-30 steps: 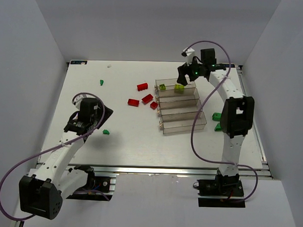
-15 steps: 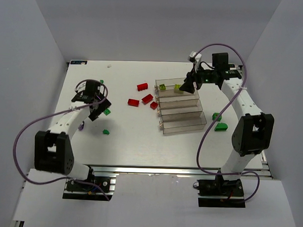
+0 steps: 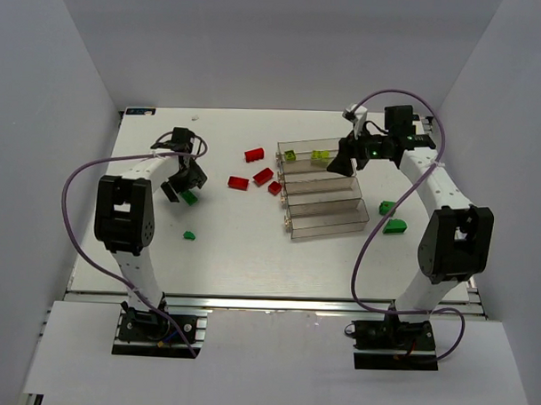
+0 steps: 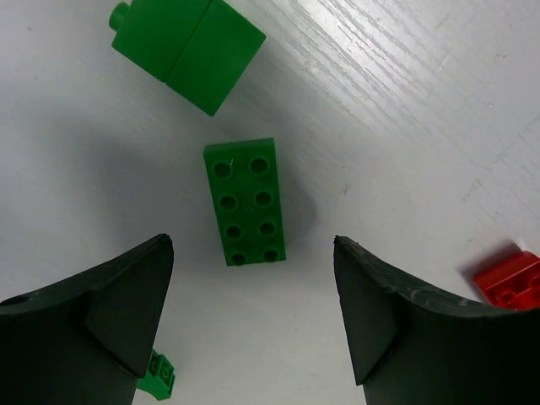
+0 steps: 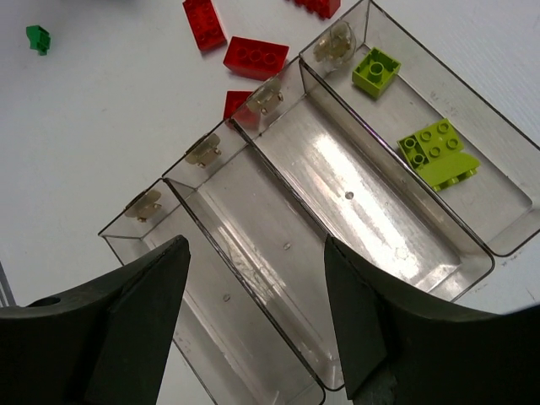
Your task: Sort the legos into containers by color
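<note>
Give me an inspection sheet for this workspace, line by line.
Surface: white table, no spills seen.
Job's things: four clear trays in a row; farthest holds three yellow-green bricks, others look empty; red bricks and green bricks loose on table.
Clutter: small white bit near far edge.
Grippers: left gripper open above a green brick; right gripper open over the trays.
Cables: purple cables loop off both arms.
Surroundings: plain white walls.

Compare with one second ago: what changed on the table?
The left arm swung forward across the table; the left end effector, open, now hangs over a green brick. The right end effector shifted slightly right, holding nothing. Other bricks and the trays stayed put.
</note>
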